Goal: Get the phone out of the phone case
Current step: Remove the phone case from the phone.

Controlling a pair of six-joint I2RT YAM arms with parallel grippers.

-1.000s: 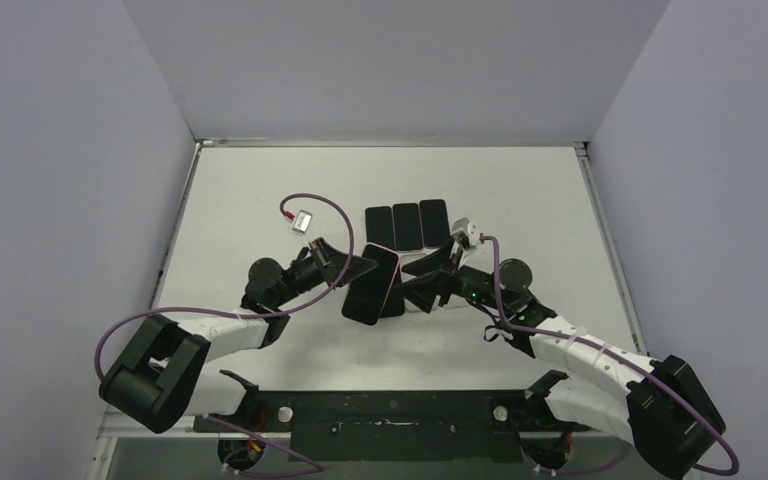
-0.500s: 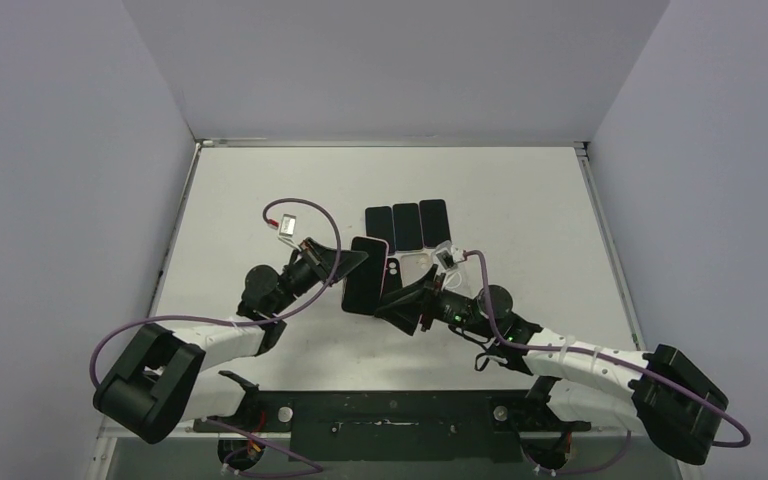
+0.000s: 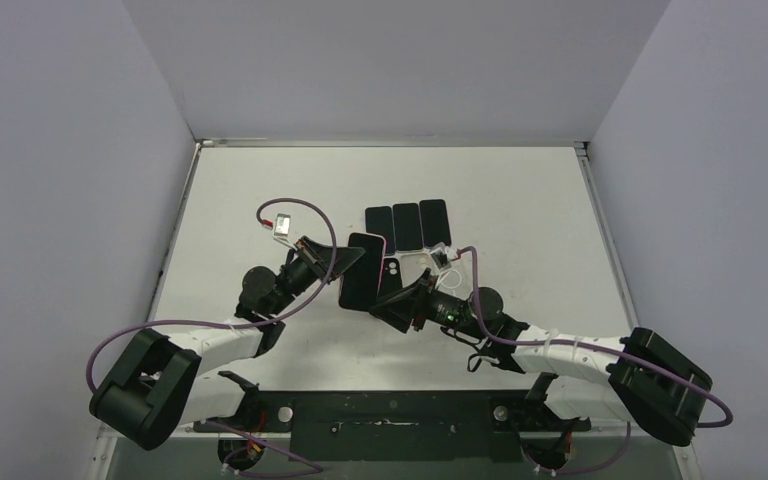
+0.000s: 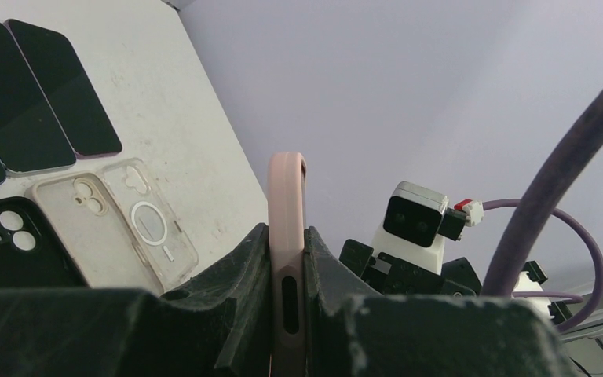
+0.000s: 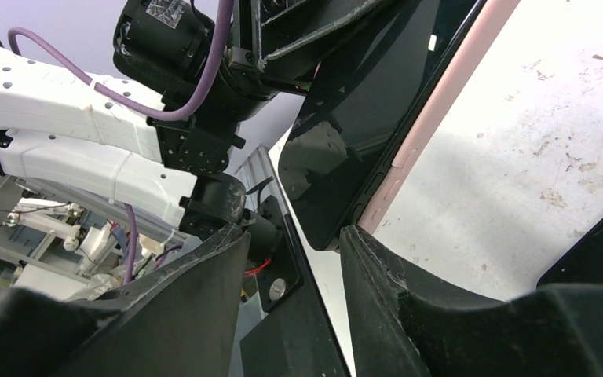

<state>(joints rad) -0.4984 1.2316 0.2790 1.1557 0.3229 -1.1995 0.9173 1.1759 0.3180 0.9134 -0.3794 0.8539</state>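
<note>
Top, left-wrist and right-wrist views. The left gripper (image 4: 286,263) is clamped across the thin edge of the phone (image 3: 360,272), which sits in its pink case (image 4: 286,204) and is held tilted above the table (image 3: 520,220), near its centre. To the right of the phone, the right gripper (image 5: 290,245) has its jaws parted with nothing pinched; the phone's near corner lies at the mouth of the gap, and contact cannot be judged.

Three dark phones (image 3: 406,225) lie on the far side, with a clear case (image 4: 118,224) and a black case (image 4: 16,247) just nearer.

Likely hazards:
- The right jaws may close on case and phone together, so nothing separates.
- Prying against the narrow left-hand hold may twist the phone free, dropping it onto the cases beneath.
- The pads may slip on the glossy screen.
</note>
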